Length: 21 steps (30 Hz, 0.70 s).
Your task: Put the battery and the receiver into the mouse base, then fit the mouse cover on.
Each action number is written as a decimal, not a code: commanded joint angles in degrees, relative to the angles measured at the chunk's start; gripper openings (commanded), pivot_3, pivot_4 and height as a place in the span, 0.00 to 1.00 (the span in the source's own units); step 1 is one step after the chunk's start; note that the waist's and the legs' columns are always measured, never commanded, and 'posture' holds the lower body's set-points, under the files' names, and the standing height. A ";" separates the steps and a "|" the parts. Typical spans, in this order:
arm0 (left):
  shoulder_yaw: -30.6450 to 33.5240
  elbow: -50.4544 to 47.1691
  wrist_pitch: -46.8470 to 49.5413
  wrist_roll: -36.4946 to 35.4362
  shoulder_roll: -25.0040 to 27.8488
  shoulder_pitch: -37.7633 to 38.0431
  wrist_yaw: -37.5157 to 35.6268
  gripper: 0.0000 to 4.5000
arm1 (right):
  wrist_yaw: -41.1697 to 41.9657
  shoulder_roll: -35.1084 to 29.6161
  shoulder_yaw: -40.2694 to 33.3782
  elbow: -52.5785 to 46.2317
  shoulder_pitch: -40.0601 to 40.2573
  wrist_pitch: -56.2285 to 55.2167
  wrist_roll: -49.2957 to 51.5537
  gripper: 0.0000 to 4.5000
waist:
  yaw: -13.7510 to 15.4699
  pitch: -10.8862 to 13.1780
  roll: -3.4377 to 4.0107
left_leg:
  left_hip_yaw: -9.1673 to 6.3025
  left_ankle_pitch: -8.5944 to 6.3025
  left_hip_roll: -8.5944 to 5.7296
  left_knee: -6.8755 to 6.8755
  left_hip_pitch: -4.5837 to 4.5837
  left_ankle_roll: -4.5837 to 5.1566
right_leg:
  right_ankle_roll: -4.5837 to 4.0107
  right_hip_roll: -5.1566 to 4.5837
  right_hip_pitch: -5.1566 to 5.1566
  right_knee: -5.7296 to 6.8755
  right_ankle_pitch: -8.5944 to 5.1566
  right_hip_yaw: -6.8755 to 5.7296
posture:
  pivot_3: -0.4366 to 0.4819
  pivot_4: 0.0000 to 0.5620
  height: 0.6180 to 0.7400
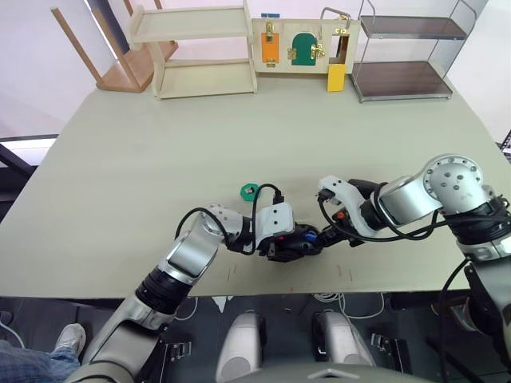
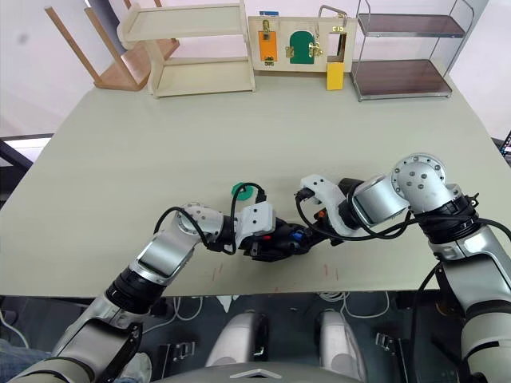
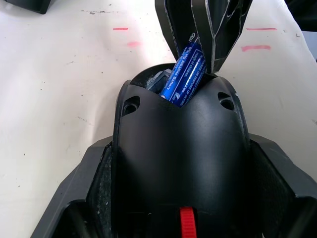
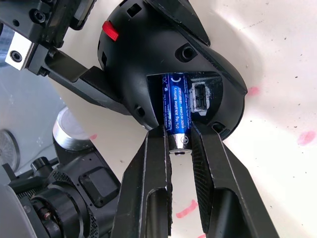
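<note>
My left gripper is shut on the mouse base, a black oval body with a red tab, holding it by both sides near the table's front edge. The blue battery is pinched at its pale end by my right gripper, whose fingers meet the base from the right. The rest of the battery lies angled in the base's open compartment. In the pocket beside it sits the receiver, showing a small metal plug face. The mouse cover lies on the table behind my right gripper.
A green flat disc lies on the table just behind my left wrist. A wooden shelf, a latch board and a metal rack line the far edge. Red marks dot the table's front edge.
</note>
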 commanded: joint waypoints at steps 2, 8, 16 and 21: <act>-2.18 0.65 1.40 0.09 -0.83 1.05 0.47 0.65 | -0.43 0.78 1.36 -1.11 0.75 0.33 2.66 0.19 | 0.00 0.00 0.00 | 0.00 0.00 0.00 0.00 0.00 0.00 | 0.00 0.00 0.00 0.00 0.00 0.00 | 0.48 0.27 1.00; -2.10 0.60 1.43 0.00 -0.87 1.34 0.71 0.65 | -0.78 0.87 0.40 -1.77 1.11 0.33 2.48 0.33 | 0.21 0.00 0.01 | -0.02 0.00 -0.02 0.00 -0.08 0.00 | 0.01 -0.05 0.00 -0.06 0.00 -0.03 | 0.48 0.27 1.00; -2.08 0.46 1.55 -0.08 -0.82 1.64 0.85 0.65 | -0.36 0.46 -0.47 -2.35 1.32 0.33 2.33 0.33 | 0.22 0.00 0.01 | -0.02 0.00 -0.03 0.00 -0.08 0.00 | 0.01 -0.07 0.00 -0.07 -0.01 -0.03 | 0.48 0.27 1.00; -2.11 0.41 1.65 -0.12 -0.79 1.73 0.90 0.65 | 1.43 -1.98 -1.38 -3.43 1.41 0.33 1.70 0.33 | 0.27 0.01 0.02 | -0.02 0.00 -0.03 -0.01 -0.10 0.00 | 0.01 -0.08 0.00 -0.09 -0.01 -0.04 | 0.48 0.27 1.00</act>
